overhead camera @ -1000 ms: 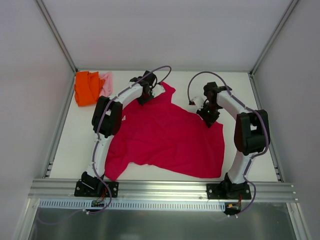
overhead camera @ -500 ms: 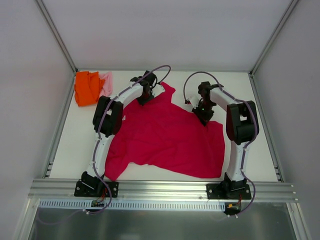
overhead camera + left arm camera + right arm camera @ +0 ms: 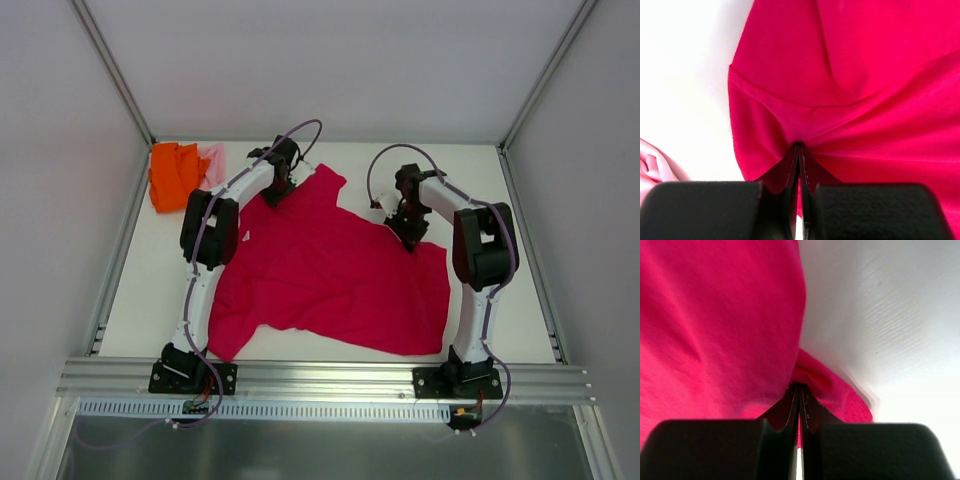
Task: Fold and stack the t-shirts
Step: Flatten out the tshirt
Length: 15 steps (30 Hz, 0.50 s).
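A large crimson-red t-shirt (image 3: 330,275) lies spread over the middle of the white table, rumpled along its far edge. My left gripper (image 3: 272,193) is shut on the shirt's far left edge; in the left wrist view the red cloth (image 3: 850,100) bunches into the closed tips (image 3: 799,150). My right gripper (image 3: 412,236) is shut on the far right edge of the same shirt, and the cloth (image 3: 715,330) is pinched between its tips (image 3: 799,389). An orange t-shirt (image 3: 173,176) and a pale pink t-shirt (image 3: 212,165) lie crumpled at the far left corner.
Aluminium frame posts and white walls close in the table on the left, right and back. A metal rail (image 3: 320,378) runs along the near edge by both arm bases. Bare white table (image 3: 150,280) shows left of the red shirt.
The left gripper has pulled the shirt's far left edge a little to the left. The right arm swung inward earlier and now holds still.
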{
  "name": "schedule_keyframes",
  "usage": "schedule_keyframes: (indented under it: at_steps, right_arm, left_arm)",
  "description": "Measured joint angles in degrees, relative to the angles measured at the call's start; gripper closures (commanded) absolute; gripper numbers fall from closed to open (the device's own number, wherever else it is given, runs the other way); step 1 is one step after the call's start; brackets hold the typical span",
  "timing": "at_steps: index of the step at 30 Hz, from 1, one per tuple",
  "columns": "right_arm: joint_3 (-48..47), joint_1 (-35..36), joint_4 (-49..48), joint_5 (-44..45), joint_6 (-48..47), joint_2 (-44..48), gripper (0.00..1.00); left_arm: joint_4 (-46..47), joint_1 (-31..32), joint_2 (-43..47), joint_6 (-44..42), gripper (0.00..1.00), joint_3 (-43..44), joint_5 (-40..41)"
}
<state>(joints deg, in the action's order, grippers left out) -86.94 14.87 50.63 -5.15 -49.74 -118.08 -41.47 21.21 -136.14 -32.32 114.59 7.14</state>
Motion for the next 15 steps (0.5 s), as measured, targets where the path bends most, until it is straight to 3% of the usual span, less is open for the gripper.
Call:
schedule_keyframes:
  at_steps: [15]
  right_arm:
    - [-2.0,0.3,-1.5,7.1,2.1,0.2,0.99]
  left_arm:
    - [-3.5,-3.5,-0.8,3.5,1.00,1.8,0.7]
